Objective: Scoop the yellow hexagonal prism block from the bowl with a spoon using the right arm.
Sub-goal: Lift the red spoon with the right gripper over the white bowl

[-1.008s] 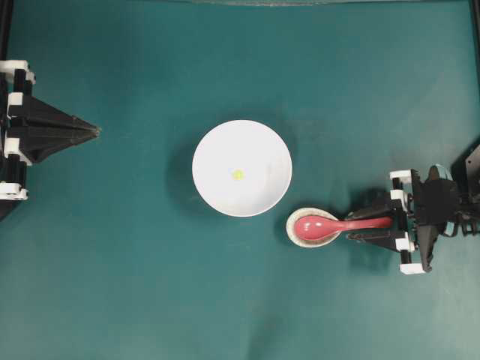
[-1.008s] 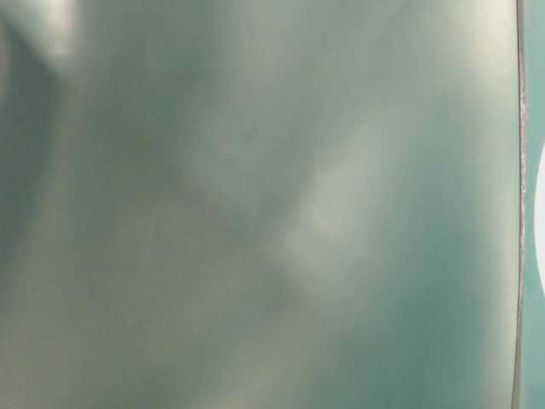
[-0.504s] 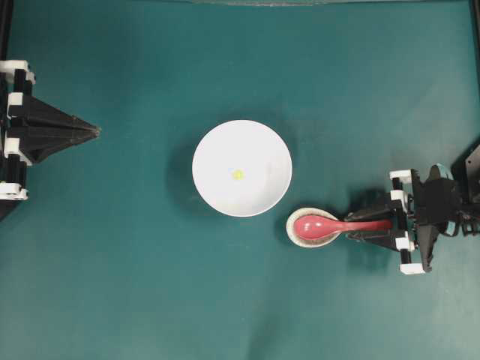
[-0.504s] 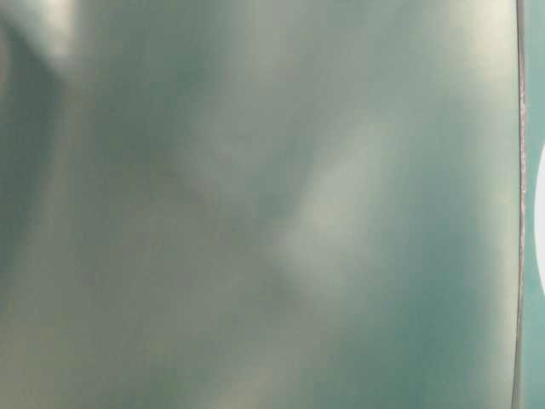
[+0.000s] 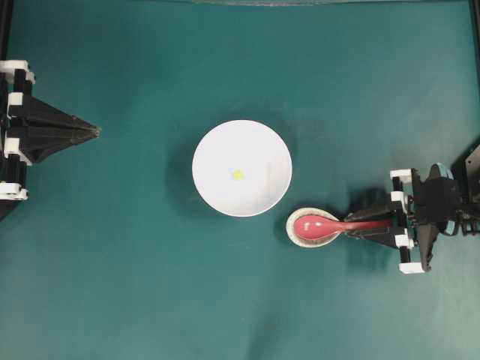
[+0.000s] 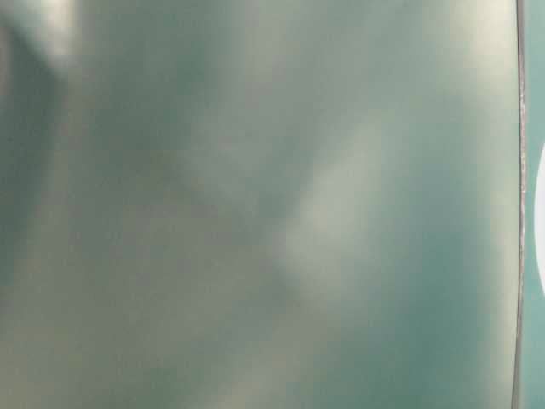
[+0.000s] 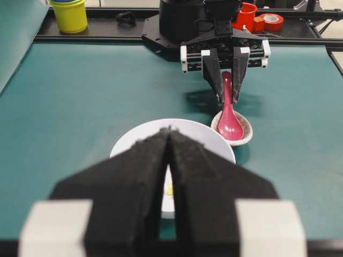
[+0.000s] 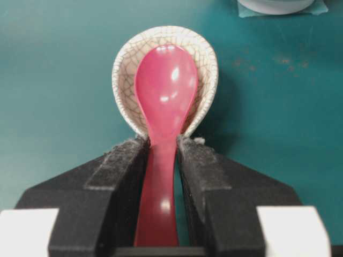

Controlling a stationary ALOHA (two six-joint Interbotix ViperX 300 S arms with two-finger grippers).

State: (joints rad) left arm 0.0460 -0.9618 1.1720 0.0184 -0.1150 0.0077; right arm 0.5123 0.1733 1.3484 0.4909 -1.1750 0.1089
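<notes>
The spoon point(image 8: 163, 101) handle lies between the right claw point(image 8: 162, 147) fingers.

No readable text anywhere in the views.
No letters, numbers, labels, brand marks or signs could be made out on the white bowl point(image 5: 241, 168), the red spoon point(image 8: 163, 107), the crackle-glazed dish point(image 8: 203, 59), the yellow cup point(image 7: 69, 14), the red tape roll point(image 7: 271, 22) or the green tabletop point(image 5: 150, 285); the table-level view was a blur that gave nothing to read.
</notes>
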